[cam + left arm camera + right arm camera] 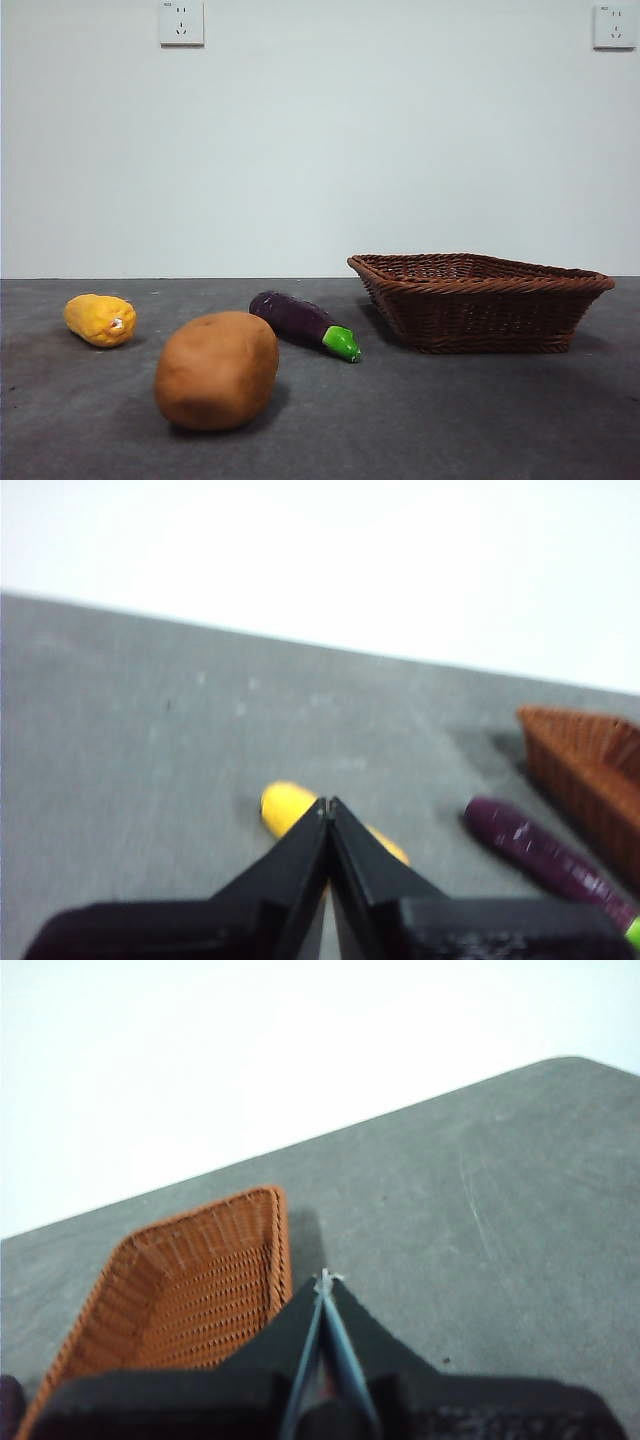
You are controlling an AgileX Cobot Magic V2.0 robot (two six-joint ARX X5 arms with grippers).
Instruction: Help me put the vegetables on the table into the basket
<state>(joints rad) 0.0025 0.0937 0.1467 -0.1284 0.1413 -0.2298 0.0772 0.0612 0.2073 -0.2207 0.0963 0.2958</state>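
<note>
The brown potato [217, 369] lies on the dark grey table [420, 420] at the front. The yellow corn cob [100, 319] lies at the left, the purple eggplant [303, 323] with its green cap between them and the brown wicker basket [478, 300] at the right. The basket holds nothing that I can see. My left gripper [327, 805] is shut and empty short of the corn cob [286, 805], pointing toward it; the eggplant [545, 855] and basket [590, 770] also show there. My right gripper [325, 1280] is shut and empty beside the basket [190, 1290]. Neither arm shows in the front view.
A white wall with two sockets [181, 22] stands behind the table. The table's far rounded corner [575, 1065] shows in the right wrist view.
</note>
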